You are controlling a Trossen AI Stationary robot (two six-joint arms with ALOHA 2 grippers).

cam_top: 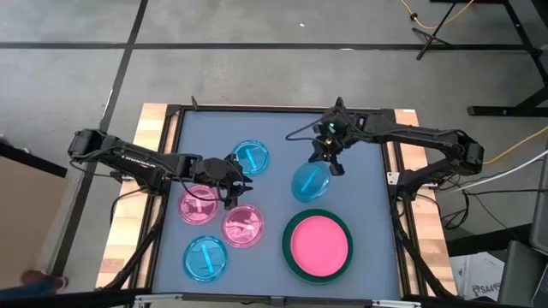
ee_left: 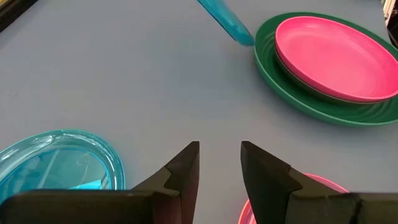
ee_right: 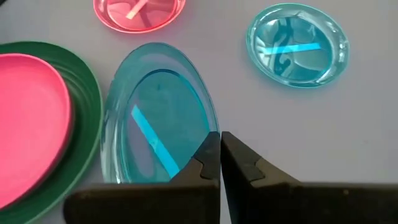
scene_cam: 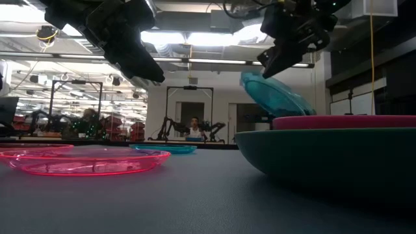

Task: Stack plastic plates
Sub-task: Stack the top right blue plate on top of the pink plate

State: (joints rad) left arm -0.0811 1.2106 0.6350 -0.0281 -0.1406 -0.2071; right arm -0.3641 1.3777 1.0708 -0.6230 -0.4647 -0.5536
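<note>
A large green plate (cam_top: 293,257) lies at the table's near right with an opaque pink plate (cam_top: 319,244) in it. My right gripper (cam_top: 331,164) is shut on a small translucent blue plate (cam_top: 310,181) just beyond them. My left gripper (cam_top: 238,181) is open and empty above the table. It hovers among two small pink plates (cam_top: 199,204) (cam_top: 243,226) and a blue one (cam_top: 250,156), which all lie flat. Another blue plate (cam_top: 205,257) lies flat at the near left. No dark grey plate shows. My right gripper pinches the blue plate's rim (ee_right: 205,144) between its two fingers, on the plate's far side. The fingers come from above, slanting down. The plate hangs tilted (scene_cam: 273,94), its lower edge toward the green plate (ee_left: 245,38). Whether that edge touches anything I cannot tell.
The grey mat has a raised dark frame (cam_top: 175,154) and wooden boards along its left and right sides. Bare mat lies between the two arms and at the far side. A person shows far off in the room behind (scene_cam: 193,129).
</note>
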